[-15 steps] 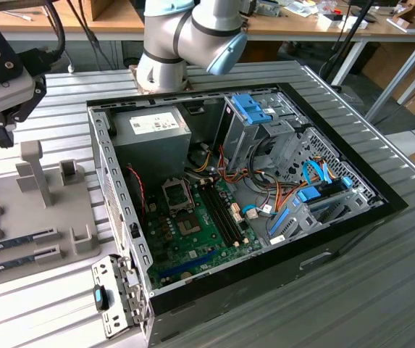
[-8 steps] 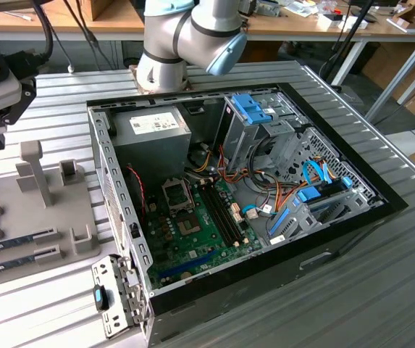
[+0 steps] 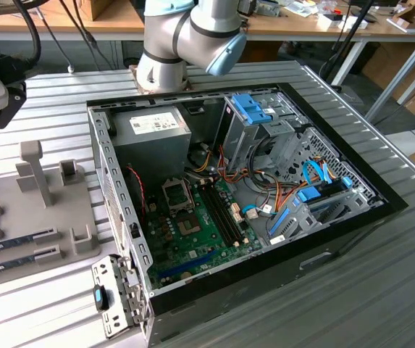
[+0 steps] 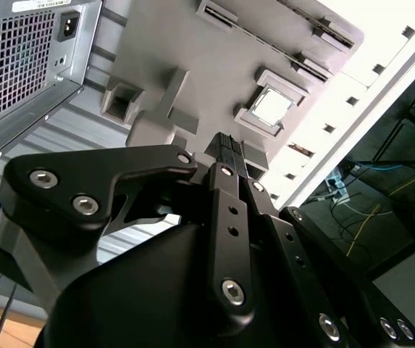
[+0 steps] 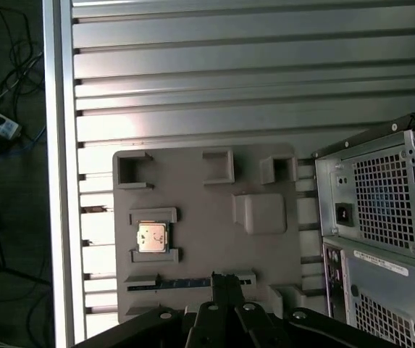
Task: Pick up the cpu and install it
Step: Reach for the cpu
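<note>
Silver-grey, metal-topped cpu (image 5: 151, 237) sits flat in a square recess of the grey fixture tray (image 5: 193, 196), beside the open computer case (image 5: 381, 217). Judged light, rigid, slick on top and easily damaged; best taken by opposite edges. Gripper (image 4: 225, 139) hangs over the tray, fingers pressed together, empty. Ribbed aluminium table (image 5: 193, 72); workshop benches (image 3: 301, 29) beyond.

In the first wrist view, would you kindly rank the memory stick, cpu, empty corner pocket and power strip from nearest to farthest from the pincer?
1. memory stick, in its tray slot beside the pincer.
2. cpu, in its tray nest.
3. empty corner pocket, at the tray's far corner.
4. power strip, beyond the table edge.
</note>
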Controlling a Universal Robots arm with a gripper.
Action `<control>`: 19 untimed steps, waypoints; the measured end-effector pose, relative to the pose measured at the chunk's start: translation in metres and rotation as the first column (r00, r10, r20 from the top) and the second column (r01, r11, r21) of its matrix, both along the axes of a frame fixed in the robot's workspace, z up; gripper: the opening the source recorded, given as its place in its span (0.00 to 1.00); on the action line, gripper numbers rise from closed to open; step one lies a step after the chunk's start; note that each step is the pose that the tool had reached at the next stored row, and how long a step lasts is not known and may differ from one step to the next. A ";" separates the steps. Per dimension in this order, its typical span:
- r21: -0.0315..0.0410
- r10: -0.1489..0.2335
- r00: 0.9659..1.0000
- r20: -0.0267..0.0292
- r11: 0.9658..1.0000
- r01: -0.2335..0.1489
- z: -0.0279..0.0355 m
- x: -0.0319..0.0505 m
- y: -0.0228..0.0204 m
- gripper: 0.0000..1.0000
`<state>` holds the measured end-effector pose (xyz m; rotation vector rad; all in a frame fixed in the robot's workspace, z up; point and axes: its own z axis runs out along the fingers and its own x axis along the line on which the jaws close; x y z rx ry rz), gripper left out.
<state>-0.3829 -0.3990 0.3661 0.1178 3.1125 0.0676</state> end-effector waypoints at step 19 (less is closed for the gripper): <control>-0.072 -0.007 0.995 -0.095 0.997 0.000 -0.0018 -0.0001 0.0002 0.11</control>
